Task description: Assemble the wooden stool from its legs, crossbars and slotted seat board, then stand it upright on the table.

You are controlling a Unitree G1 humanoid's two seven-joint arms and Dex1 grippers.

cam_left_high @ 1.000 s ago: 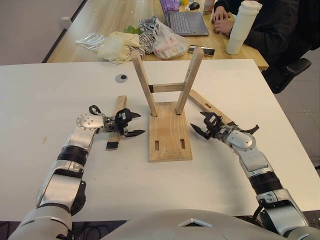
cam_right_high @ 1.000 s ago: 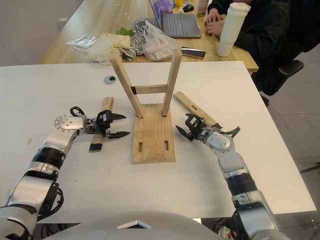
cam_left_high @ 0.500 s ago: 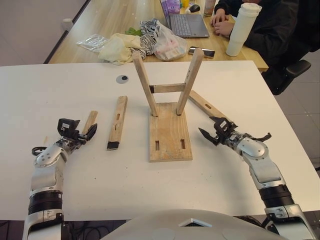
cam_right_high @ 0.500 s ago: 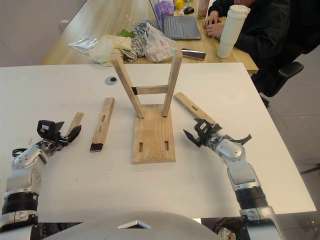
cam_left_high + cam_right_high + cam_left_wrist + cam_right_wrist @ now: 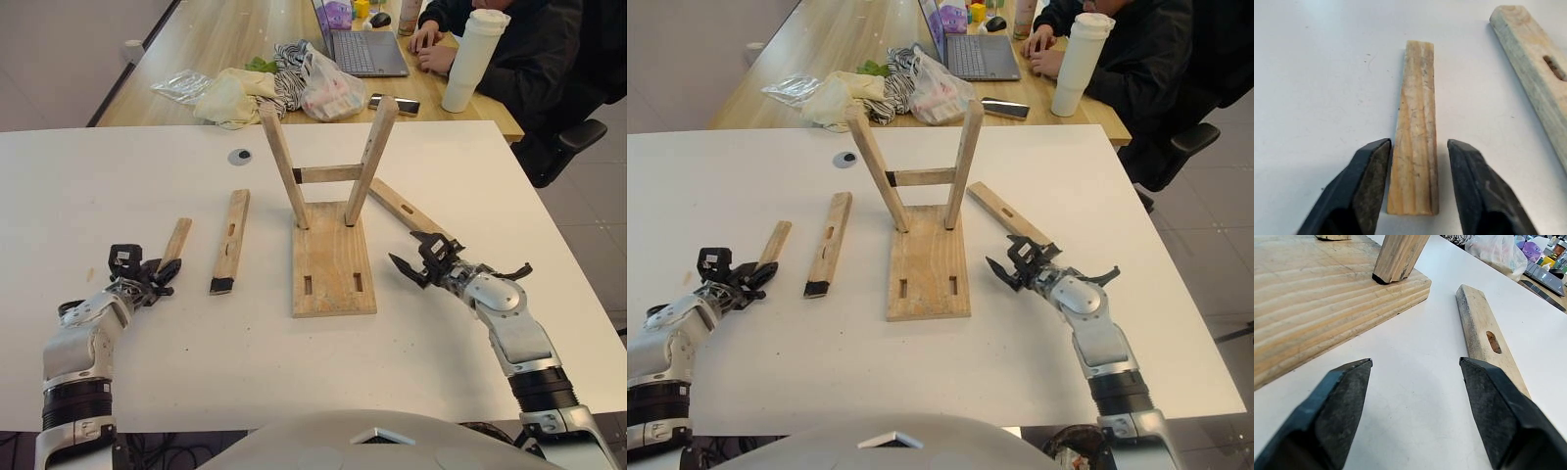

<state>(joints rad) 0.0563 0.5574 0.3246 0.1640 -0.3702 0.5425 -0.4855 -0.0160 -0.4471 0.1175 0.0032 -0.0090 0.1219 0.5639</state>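
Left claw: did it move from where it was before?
Yes. The left claw slid away from the loose slotted leg, toward the robot's left and nearer the robot, and now straddles the near end of the short crossbar.

Slotted seat board (image 5: 333,264) lies flat, 2 joined legs (image 5: 283,166) standing in it; 2 loose legs (image 5: 230,241) and short crossbar (image 5: 176,242) lie beside it.

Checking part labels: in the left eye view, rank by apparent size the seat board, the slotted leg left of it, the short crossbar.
1. seat board, largest
2. slotted leg
3. short crossbar, smallest
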